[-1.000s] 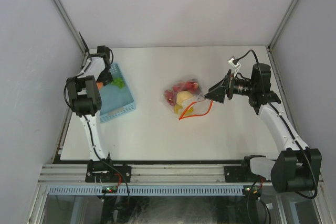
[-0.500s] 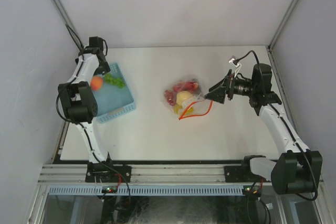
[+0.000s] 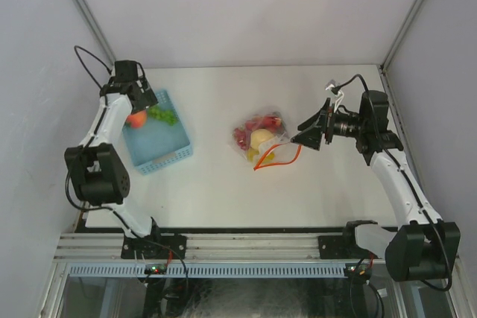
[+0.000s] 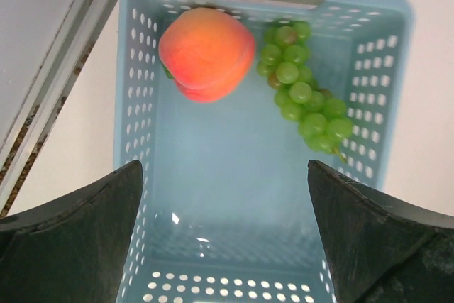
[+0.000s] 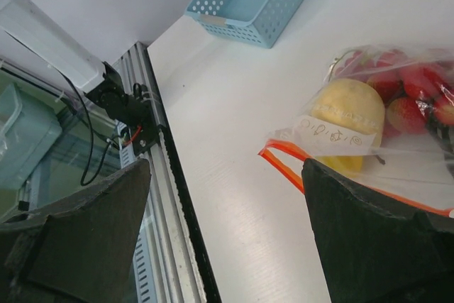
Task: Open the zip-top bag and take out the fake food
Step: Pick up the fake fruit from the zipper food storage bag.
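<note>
Left gripper (image 4: pixel 223 182) has pulled back, jaws apart, above the perforated basket (image 4: pixel 135 104); right gripper (image 5: pixel 225 175) gapes beside crinkly zip-top bag (image 5: pixel 397 115).

light: bright, even, diffuse
shadows: faint, soft
glare: mild on worktop (image 3: pixel 223 184)
blur: wrist views' near tool fingers soft

Only a handwritten scrawl on the zip-top bag (image 5: pixel 404 164)'s white label (image 5: pixel 333 131) — not legible.
</note>
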`<state>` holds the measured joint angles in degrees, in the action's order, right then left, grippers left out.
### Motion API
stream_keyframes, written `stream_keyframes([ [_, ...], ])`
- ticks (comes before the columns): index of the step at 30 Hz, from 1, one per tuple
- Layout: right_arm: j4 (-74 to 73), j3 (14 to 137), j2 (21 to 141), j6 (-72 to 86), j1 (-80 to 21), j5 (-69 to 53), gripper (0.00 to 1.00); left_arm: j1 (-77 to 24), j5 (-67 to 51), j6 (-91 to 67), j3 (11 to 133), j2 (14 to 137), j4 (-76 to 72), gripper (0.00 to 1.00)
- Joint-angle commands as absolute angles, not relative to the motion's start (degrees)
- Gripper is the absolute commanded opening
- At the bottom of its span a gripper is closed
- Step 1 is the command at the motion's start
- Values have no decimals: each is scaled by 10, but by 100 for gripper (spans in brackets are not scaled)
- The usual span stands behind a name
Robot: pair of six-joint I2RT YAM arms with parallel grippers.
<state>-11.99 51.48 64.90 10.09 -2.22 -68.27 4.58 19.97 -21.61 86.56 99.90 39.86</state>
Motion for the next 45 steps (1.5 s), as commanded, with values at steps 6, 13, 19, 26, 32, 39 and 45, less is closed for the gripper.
stream_keyframes([
  [6,-162,545,598,-16,-20,-701,86,49,18,-250,740,782,242,100],
  [13,-199,555,578,-128,-19,-700,87,48,-125,-294,682,687,168,100],
  [19,-211,564,575,-170,-16,-683,91,47,-200,-330,625,615,87,100],
  [26,-213,573,581,-187,-7,-671,96,-6,-204,-302,564,506,36,100],
  [32,-215,581,585,-182,-3,-644,100,-18,-201,-299,486,409,-63,100],
  [39,-219,584,570,-177,0,-634,100,-17,-230,-374,408,351,-165,100],
  [45,-221,571,554,-194,2,-647,100,-27,-290,-403,388,359,-193,100],
])
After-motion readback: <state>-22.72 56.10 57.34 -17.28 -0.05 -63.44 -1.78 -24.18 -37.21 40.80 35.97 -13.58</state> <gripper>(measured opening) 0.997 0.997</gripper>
